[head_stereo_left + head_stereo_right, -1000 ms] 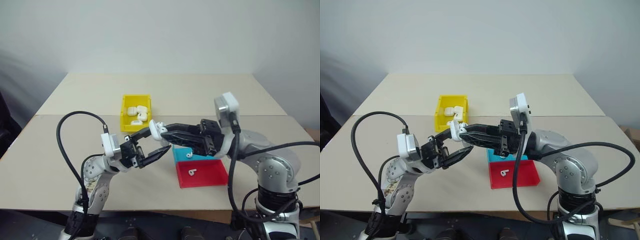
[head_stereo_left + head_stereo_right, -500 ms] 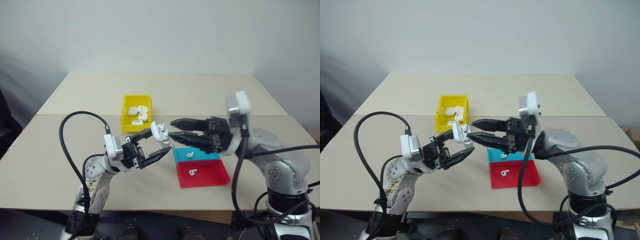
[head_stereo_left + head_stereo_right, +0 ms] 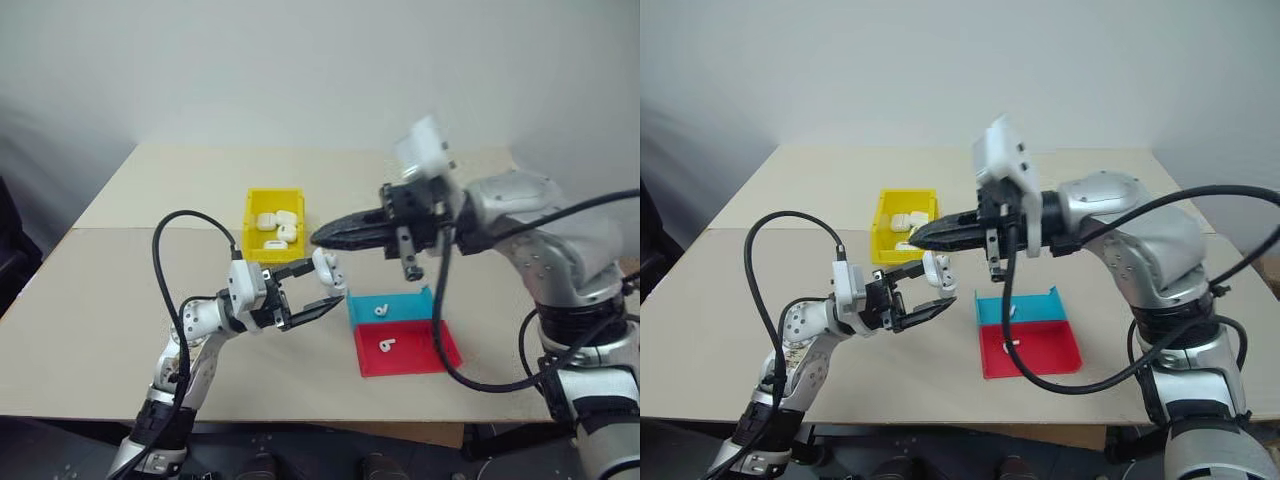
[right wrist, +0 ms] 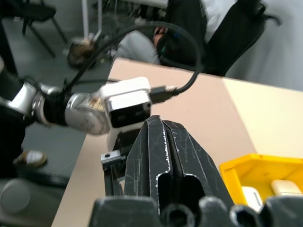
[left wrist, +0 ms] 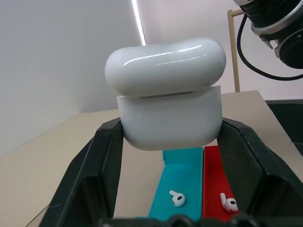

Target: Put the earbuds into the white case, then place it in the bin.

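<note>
My left gripper (image 3: 327,281) is shut on the white case (image 3: 328,268), holding it in the air over the table with its lid wide open (image 5: 168,94). My right gripper (image 3: 316,237) is shut and empty, its tip just above and behind the case, pointing left. One of the earbuds (image 3: 380,310) lies in the teal tray (image 3: 405,303). The other (image 3: 385,346) lies on the red tray (image 3: 425,350). Both earbuds also show past the case in the left wrist view. The yellow bin (image 3: 247,228) stands behind the grippers on the table.
Several white cases (image 3: 276,226) lie inside the bin. The teal and red trays sit side by side, right of the held case. The beige table (image 3: 100,300) has free room at the left and the far back. Black cables loop from both arms.
The right gripper drew back from the case, opened, then shut and rose above it as its arm lifted. The left gripper kept the case and edged slightly forward.
</note>
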`<act>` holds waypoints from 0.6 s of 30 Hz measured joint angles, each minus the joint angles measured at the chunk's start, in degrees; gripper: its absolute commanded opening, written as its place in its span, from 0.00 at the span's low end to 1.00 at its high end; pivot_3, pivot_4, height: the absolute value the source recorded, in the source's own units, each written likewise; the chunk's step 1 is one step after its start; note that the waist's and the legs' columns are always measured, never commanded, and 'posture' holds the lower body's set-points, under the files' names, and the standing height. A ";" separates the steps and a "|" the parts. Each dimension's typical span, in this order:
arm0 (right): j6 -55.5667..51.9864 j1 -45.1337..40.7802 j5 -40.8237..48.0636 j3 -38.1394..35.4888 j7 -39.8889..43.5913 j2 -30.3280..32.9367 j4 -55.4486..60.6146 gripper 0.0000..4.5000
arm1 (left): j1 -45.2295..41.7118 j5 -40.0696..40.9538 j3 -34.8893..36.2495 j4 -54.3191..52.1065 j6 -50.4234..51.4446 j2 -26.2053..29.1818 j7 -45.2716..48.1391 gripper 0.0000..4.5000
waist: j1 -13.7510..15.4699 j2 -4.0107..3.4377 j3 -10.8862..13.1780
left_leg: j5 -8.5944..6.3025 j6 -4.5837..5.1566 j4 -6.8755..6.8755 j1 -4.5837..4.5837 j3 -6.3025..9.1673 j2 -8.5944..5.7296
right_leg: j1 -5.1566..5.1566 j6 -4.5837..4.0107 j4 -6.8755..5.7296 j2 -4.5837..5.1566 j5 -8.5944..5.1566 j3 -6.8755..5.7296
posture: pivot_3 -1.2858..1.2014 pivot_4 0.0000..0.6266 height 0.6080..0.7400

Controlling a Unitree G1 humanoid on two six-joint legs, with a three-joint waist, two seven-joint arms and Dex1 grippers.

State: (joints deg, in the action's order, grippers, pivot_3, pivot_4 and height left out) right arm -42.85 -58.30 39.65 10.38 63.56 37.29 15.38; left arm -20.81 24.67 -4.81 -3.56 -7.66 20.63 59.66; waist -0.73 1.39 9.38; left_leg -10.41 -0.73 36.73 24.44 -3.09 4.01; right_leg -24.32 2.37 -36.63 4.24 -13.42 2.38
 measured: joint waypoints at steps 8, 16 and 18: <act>4.24 -1.65 -7.19 5.09 2.78 -1.93 -1.20 0.01 | -1.12 -0.31 -0.39 0.92 -2.32 -0.71 1.40 0.60 | -0.02 0.00 0.00 | 0.00 0.00 0.00 0.00 0.00 0.00 | 0.00 0.01 -0.02 0.00 0.00 -0.01 | 0.52 0.24 1.00; 10.56 0.98 -14.39 7.34 5.80 0.33 -0.83 0.01 | 1.38 -0.52 -0.40 0.21 -2.47 -0.61 1.27 0.60 | -0.02 0.00 0.00 | 0.00 0.00 0.00 -0.02 -0.01 0.00 | 0.00 0.01 -0.04 0.00 0.00 -0.01 | 0.52 0.24 1.00; 11.69 1.21 -15.45 7.30 6.42 0.62 -0.84 0.01 | 1.76 -0.54 -0.29 -0.02 -2.43 -0.42 0.93 0.60 | -0.03 0.00 0.00 | 0.00 0.00 0.00 -0.04 0.00 0.00 | 0.00 0.01 -0.06 -0.01 0.00 -0.01 | 0.52 0.24 1.00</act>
State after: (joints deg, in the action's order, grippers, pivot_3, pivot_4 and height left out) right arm -31.16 -57.09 24.20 17.68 69.98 37.90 14.54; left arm -19.05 24.13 -5.11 -3.58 -10.08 20.21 60.59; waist -0.75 1.38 9.38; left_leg -10.41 -0.73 36.74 24.40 -3.09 4.01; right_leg -24.32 2.38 -36.68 4.23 -13.41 2.38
